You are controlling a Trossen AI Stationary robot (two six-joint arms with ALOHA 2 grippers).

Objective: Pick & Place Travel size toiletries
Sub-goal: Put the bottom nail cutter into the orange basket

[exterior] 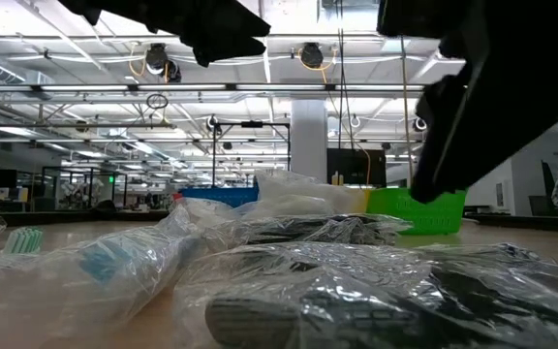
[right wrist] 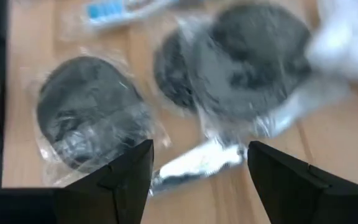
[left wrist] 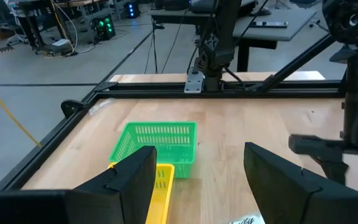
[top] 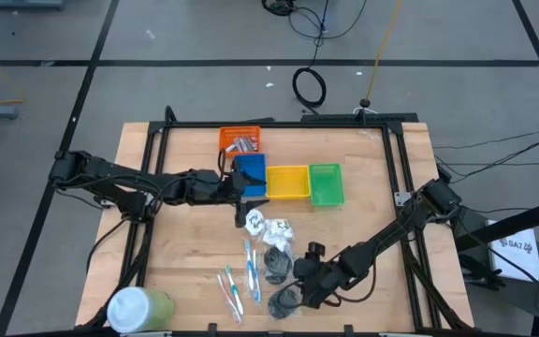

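Two grippers work with fingers spread and empty: the right gripper (top: 293, 288) hovers over bagged dark grey discs (right wrist: 92, 112) at the table's six o'clock, the left gripper (top: 254, 192) beside the blue tray (top: 249, 168) at twelve

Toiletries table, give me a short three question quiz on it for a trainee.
1. True or false: the orange tray already holds silvery sticks.
2. Which tray sits at the row's right end? A) blue B) yellow C) green
3. Fill in: the right gripper hangs open over dark grey ____ sealed in clear bags.

Key: 1 true. 2 C, the green tray. 3 discs.
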